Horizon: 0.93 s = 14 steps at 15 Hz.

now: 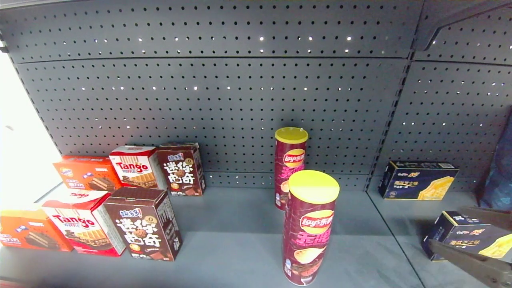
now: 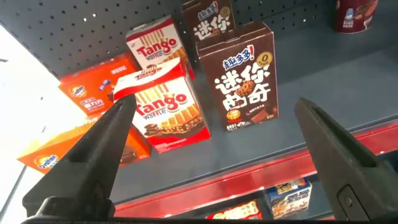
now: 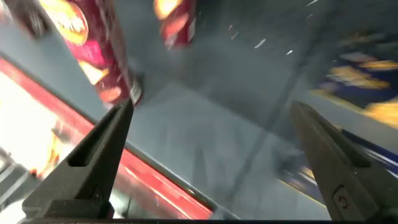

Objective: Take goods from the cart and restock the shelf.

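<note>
Evidently empty-handed on both sides, so probably time to fetch the next item from the cart. Draw the right tool (image 1: 445,225) straight back from the shelf (image 1: 240,240), clear of the near navy box (image 1: 460,234) beside it. Avoid any sideways sweep toward the front chips can (image 1: 310,228), tall and probably easy to topple, standing close to the shelf's front edge with a second chips can (image 1: 291,166) just behind. Pick goods matching a row already begun: cans with cans, navy cartons with the far navy box (image 1: 418,180) in the right bay, other cartons with the orange boxes (image 1: 86,176), wafer boxes (image 2: 168,109) and cookie boxes (image 2: 239,78) at the left. Set each one upright, face forward, in line.

Right tool: fingers spread wide, nothing between them, touching nothing as far as can be judged; hovers over the right bay near the front edge. Left tool (image 2: 214,104): likewise spread wide and empty, held in front of the left end of the shelf, facing the wafer boxes and cookie boxes, apart from them.
</note>
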Available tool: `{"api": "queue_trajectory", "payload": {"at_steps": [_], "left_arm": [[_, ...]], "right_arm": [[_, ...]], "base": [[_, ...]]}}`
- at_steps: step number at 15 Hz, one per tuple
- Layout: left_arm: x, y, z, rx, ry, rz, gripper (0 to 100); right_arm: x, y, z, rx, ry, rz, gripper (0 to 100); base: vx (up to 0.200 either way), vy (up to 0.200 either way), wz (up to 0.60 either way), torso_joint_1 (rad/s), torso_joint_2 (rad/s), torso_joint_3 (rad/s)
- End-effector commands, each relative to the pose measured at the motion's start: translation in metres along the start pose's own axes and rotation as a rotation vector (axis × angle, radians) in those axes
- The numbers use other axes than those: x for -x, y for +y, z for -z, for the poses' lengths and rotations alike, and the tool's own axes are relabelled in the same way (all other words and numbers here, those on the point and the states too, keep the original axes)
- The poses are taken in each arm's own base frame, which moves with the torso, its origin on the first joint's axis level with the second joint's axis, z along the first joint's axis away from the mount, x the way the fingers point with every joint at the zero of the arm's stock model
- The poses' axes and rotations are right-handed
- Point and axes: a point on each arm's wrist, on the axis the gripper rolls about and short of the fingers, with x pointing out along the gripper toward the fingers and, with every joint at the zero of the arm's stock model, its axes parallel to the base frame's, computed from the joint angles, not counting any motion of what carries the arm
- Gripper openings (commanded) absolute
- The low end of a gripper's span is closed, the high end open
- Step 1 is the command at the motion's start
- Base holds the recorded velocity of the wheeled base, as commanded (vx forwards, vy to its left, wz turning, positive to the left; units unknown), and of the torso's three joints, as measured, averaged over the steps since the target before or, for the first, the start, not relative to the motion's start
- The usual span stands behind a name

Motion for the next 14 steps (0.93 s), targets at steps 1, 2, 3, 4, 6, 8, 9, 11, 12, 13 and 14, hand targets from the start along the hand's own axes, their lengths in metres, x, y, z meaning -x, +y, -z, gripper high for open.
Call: {"api": "queue_trajectory", "payload": {"at_steps": [1, 2, 3, 4, 6, 8, 9, 11, 12, 13, 14], "left_arm": [[-0.002, -0.001, 0.002, -0.003, 0.016, 0.004, 100], [-0.002, -0.001, 0.002, -0.001, 0.014, 0.003, 100], [-0.002, -0.001, 0.002, -0.001, 0.014, 0.003, 100], [-0.002, -0.001, 0.001, 0.000, 0.014, 0.003, 100], [-0.004, -0.001, 0.001, 0.000, 0.019, 0.009, 100], [-0.005, -0.001, 0.001, 0.000, 0.026, 0.014, 100], [-0.005, -0.001, 0.001, 0.000, 0.024, 0.015, 100], [-0.005, -0.001, 0.000, 0.000, 0.024, 0.018, 100], [-0.007, -0.002, 0.001, -0.002, 0.032, 0.020, 100], [-0.007, -0.002, 0.001, -0.002, 0.032, 0.020, 100], [-0.006, -0.002, 0.001, 0.000, 0.032, 0.020, 100]], "right_arm": [[-0.056, 0.013, 0.005, 0.040, 0.161, -0.051, 100], [-0.069, 0.018, 0.012, 0.055, 0.184, -0.052, 100], [-0.079, 0.019, 0.013, 0.055, 0.190, -0.051, 100], [-0.085, 0.019, 0.014, 0.056, 0.200, -0.051, 100], [-0.092, 0.020, 0.015, 0.057, 0.220, -0.049, 100], [-0.104, 0.021, 0.013, 0.060, 0.236, -0.052, 100], [-0.107, 0.021, 0.012, 0.059, 0.234, -0.052, 100], [-0.113, 0.022, 0.009, 0.058, 0.229, -0.052, 100], [-0.116, 0.022, 0.008, 0.059, 0.234, -0.052, 100], [-0.119, 0.022, 0.009, 0.060, 0.240, -0.052, 100], [-0.121, 0.023, 0.009, 0.061, 0.243, -0.054, 100]], "base": [[0.000, 0.000, 0.00, 0.000, 0.00, 0.000], [0.000, 0.000, 0.00, 0.000, 0.00, 0.000], [0.000, 0.000, 0.00, 0.000, 0.00, 0.000], [0.000, 0.000, 0.00, 0.000, 0.00, 0.000], [0.000, 0.000, 0.00, 0.000, 0.00, 0.000], [0.000, 0.000, 0.00, 0.000, 0.00, 0.000], [0.000, 0.000, 0.00, 0.000, 0.00, 0.000], [0.000, 0.000, 0.00, 0.000, 0.00, 0.000], [0.000, 0.000, 0.00, 0.000, 0.00, 0.000], [0.000, 0.000, 0.00, 0.000, 0.00, 0.000], [0.000, 0.000, 0.00, 0.000, 0.00, 0.000]]}}
